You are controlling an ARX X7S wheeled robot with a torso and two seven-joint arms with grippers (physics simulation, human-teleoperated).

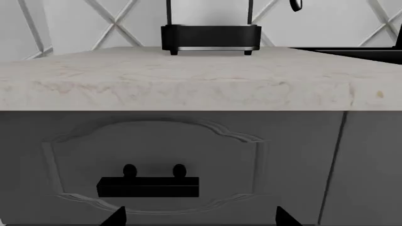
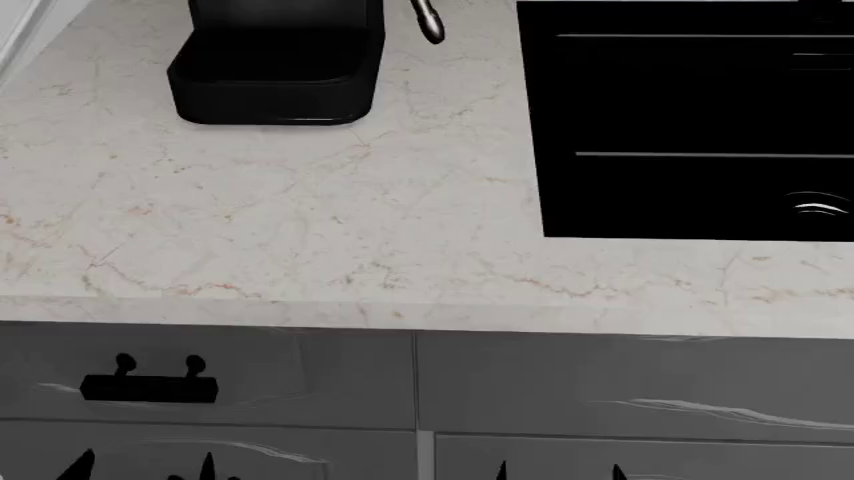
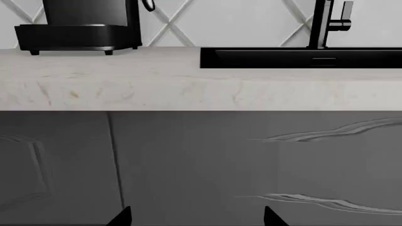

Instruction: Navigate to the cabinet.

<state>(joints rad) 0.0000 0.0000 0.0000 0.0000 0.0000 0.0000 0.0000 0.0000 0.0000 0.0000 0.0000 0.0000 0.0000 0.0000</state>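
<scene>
Cabinet (image 2: 200,385) stands directly ahead at the head view's lower left, under the cream counter (image 2: 334,230). It looks fixed, rigid and heavy, so nothing to lift; the short black bar pull (image 1: 148,186) is the only hold. Left claw (image 1: 199,217) and right claw (image 3: 195,216) show only spread fingertips, pinching nothing. The counter edge overhangs close in front, leaving little forward room; a black appliance (image 2: 278,60) stands behind.

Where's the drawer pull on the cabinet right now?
In the head view the drawer pull sits low at the left, under the marble top and below the black machine.
</scene>
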